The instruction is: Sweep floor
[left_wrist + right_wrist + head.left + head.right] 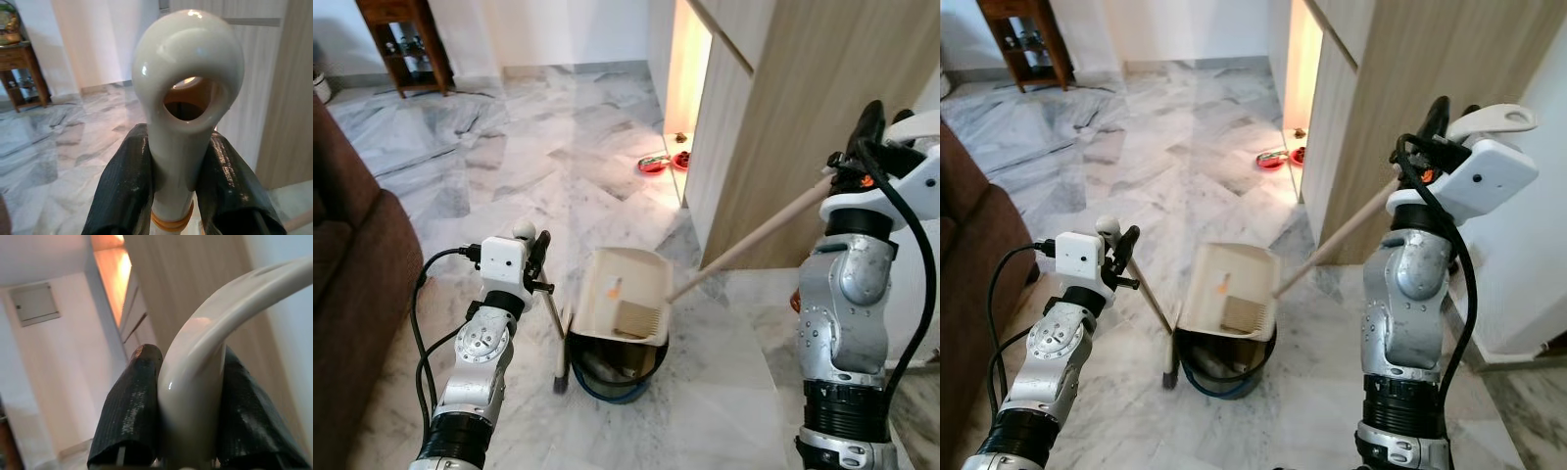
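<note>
A: End effectors?
B: Left end effector (176,186) clenched on the broom handle (188,88); broom head (561,377) on the floor beside the bin. Right end effector (188,426) clamped on the dustpan handle (754,240).
A: Progress?
B: Late, I'd judge: dustpan (622,299) tipped over the dark bin (612,372) mid-floor, emptying. Floor (558,157) looks mostly clean.
A: Contents?
B: No loose bits visible in the pan; bin's inside unclear. Red bowls (661,164) by the cabinet (773,127).
</note>
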